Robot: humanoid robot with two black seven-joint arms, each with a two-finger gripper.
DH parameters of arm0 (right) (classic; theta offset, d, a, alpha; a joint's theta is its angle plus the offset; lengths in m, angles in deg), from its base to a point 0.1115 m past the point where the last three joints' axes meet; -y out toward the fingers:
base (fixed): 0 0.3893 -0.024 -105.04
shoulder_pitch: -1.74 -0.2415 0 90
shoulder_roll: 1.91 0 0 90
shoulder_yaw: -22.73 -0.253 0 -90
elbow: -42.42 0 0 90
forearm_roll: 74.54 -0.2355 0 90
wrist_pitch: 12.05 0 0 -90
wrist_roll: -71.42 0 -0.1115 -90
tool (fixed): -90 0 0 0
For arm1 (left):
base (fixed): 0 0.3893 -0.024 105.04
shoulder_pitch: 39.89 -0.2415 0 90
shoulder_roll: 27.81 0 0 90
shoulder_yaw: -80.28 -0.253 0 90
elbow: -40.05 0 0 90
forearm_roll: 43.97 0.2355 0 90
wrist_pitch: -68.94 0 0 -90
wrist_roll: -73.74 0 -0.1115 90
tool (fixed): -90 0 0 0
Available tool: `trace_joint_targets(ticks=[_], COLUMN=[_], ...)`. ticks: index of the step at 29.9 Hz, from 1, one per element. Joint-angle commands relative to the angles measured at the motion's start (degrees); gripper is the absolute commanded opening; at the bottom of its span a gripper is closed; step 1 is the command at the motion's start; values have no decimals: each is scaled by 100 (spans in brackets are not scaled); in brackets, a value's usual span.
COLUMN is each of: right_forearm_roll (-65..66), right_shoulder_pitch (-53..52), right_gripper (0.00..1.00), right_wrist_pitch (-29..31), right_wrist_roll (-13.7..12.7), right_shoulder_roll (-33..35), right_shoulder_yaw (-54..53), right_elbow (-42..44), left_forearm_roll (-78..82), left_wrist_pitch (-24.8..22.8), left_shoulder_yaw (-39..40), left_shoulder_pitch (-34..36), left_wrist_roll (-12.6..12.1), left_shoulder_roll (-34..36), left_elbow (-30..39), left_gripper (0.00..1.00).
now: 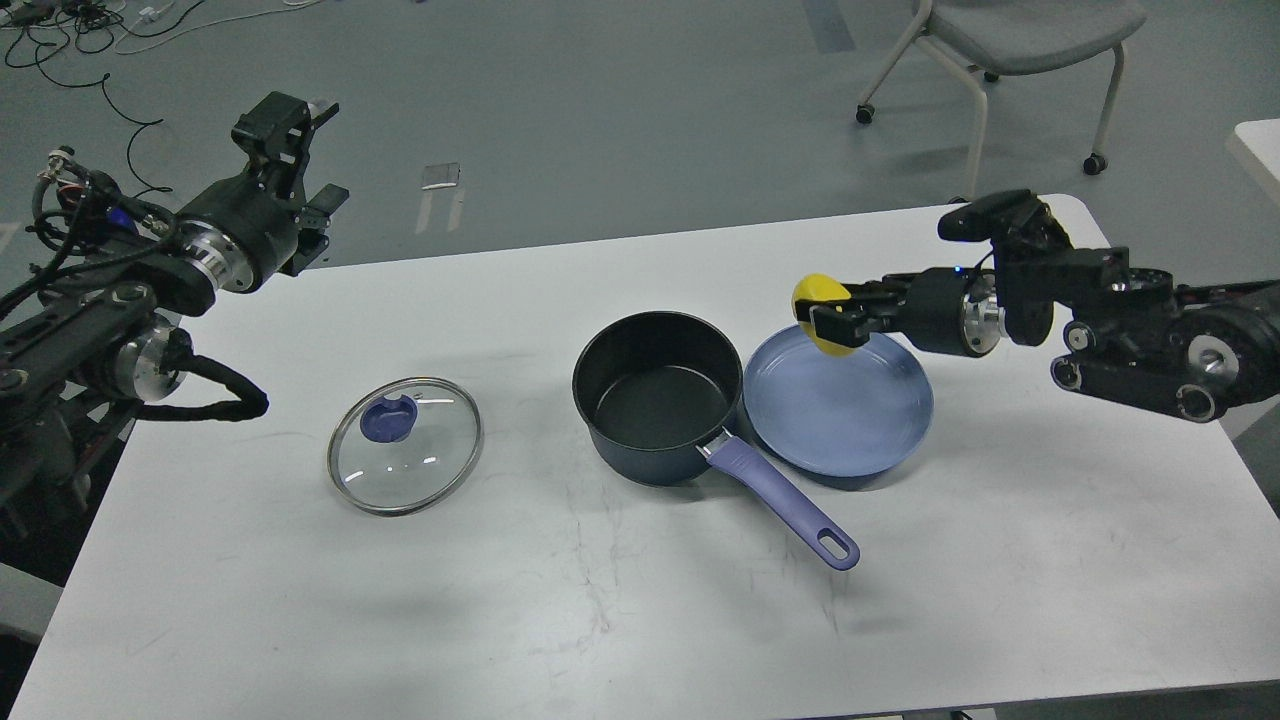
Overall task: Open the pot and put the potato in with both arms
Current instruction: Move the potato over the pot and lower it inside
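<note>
The dark pot (658, 395) with a purple handle stands open at the table's middle. Its glass lid (405, 444) with a blue knob lies flat on the table to the left. My right gripper (828, 318) is shut on the yellow potato (819, 296) and holds it in the air above the far left rim of the blue plate (850, 410), just right of the pot. My left gripper (310, 215) hangs beyond the table's far left edge, away from the lid, and looks empty; its fingers are wide open.
The white table (640, 600) has bare room in front of the pot and plate. A grey chair (1010, 60) stands on the floor behind the table at the right. Cables (90, 40) lie on the floor at the far left.
</note>
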Motion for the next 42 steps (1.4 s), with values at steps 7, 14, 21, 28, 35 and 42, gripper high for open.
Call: trace_joint_targets(ticks=[7, 14, 21, 28, 35, 42], right_forearm_roll=[-5, -13, -49, -189, -1075, -4419], right_shoulder_pitch=[-519, -273, -150, -237, -220, 114], right_gripper=[33, 54, 100, 100, 100, 100], right_wrist_pitch=[10, 45, 98, 80, 80, 132], right_wrist_roll=[9, 9, 0, -18, -26, -35], right_shoulder_roll=[-1745, -2344, -2301, -2125, -1686, -1457], right_shoulder_yaw=[68, 252, 429, 210, -1441, -3305], right_elbow=[543, 1009, 957, 992, 1036, 905], left_forearm_roll=[0, 0, -9, -9, -88, -526], left_wrist_pitch=[17, 69, 69, 69, 61, -150], left_shoulder_yaw=[2, 2, -7, -7, 300, 1117], left_shoulder_pitch=[7, 7, -1, -19, -1, -343], left_wrist_roll=[0, 88, 106, 106, 88, 70], left_shoulder_roll=[9, 35, 26, -26, -307, -1062], left_elbow=[7, 7, 7, 7, 7, 7], left_gripper=[98, 98, 98, 98, 98, 98])
